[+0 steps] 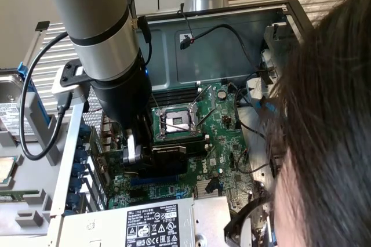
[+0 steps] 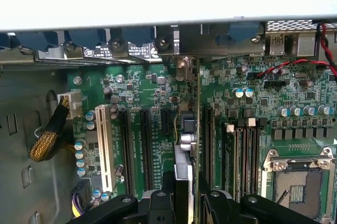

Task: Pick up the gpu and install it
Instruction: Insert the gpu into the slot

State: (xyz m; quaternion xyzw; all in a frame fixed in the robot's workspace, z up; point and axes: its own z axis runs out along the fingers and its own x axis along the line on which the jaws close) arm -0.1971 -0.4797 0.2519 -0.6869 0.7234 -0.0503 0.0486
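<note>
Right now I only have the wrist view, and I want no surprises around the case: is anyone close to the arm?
Observer: Yes. A person's head leans over the open case from the exterior view's right, close to the motherboard.
Operator: Where does the card sit in the case overall?
Observer: The gpu, clamped in the gripper, is low over the board, between the CPU socket and the labelled power supply.
Operator: Any cables outside my picture?
Observer: A black cable loops off the arm outside the case, on the exterior view's left.
</note>
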